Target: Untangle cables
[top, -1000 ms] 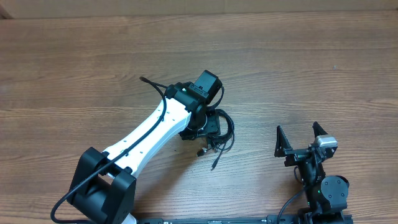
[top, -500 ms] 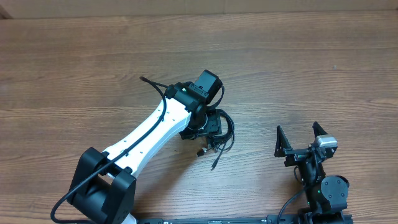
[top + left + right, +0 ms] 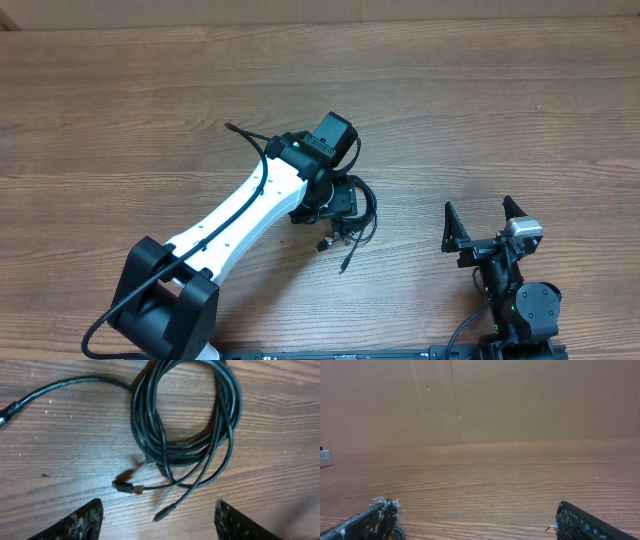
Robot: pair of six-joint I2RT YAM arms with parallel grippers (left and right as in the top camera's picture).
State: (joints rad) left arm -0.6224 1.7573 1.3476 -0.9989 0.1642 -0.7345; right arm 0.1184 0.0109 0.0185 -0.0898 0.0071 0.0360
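Note:
The cables (image 3: 185, 415) lie as a loose coil of thin black cords on the wooden table, seen from above as a small bundle (image 3: 357, 215) just right of the left wrist. Two plug ends (image 3: 126, 487) stick out of the coil toward my left gripper (image 3: 160, 527). One thin tip (image 3: 163, 514) lies on the wood between its fingers, untouched. That gripper hovers over the near side of the coil, open, holding nothing. One strand (image 3: 55, 387) runs off to the upper left. My right gripper (image 3: 485, 228) stands open and empty at the near right, far from the coil.
A brown cardboard wall (image 3: 480, 400) rises beyond the far table edge. The white left arm (image 3: 250, 215) slants from its base at the lower left. A thicker black arm cable (image 3: 240, 132) juts out by the left wrist. Bare wood (image 3: 485, 485) lies ahead of the right gripper (image 3: 477, 532).

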